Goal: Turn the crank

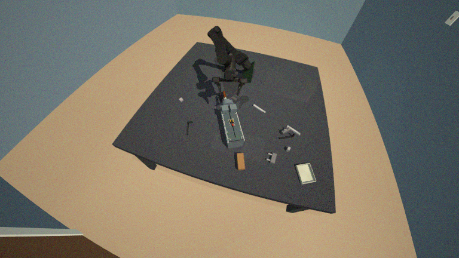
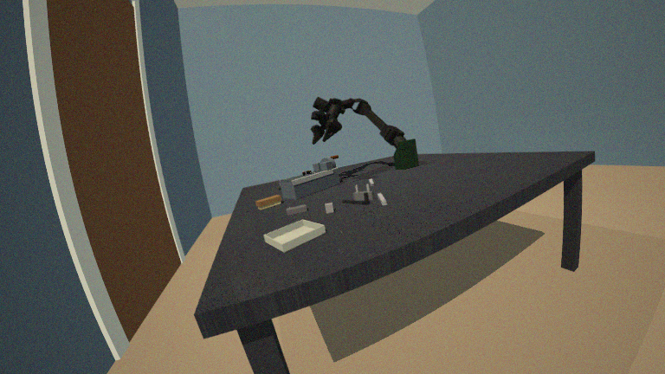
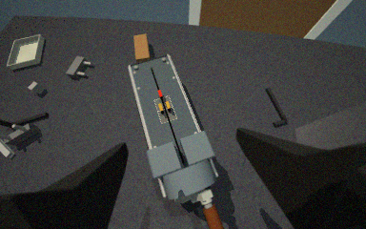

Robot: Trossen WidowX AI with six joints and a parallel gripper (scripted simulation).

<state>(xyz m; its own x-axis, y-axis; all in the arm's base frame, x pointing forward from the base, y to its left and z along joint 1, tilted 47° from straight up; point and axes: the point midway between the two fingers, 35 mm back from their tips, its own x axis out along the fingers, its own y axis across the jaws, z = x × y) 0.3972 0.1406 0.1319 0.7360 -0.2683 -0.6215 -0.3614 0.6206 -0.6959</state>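
The grey-green machine (image 1: 238,130) (image 2: 313,184) (image 3: 143,114) stands on the table. Its red pointer (image 1: 232,124) (image 3: 160,93) sits on the long slot, a little beyond the two brass zero marks (image 1: 231,120) (image 3: 164,106), toward the end away from the crank. It is not level with them. The orange-brown crank handle (image 1: 223,94) (image 2: 334,157) (image 3: 213,217) sticks out at the near end, cut off by the wrist view's lower edge. My gripper (image 1: 229,95) (image 2: 319,141) (image 3: 183,140) is open and empty, above the crank end, not touching the handle.
An orange block (image 1: 240,161) (image 2: 268,201) (image 3: 141,47) lies beyond the machine's far end. A two-pegged grey part (image 1: 273,157) (image 2: 296,209) (image 3: 76,67) and a shallow tray (image 2: 293,242) lie to one side. A dark L-shaped piece (image 1: 187,128) (image 3: 274,105) lies on the other side.
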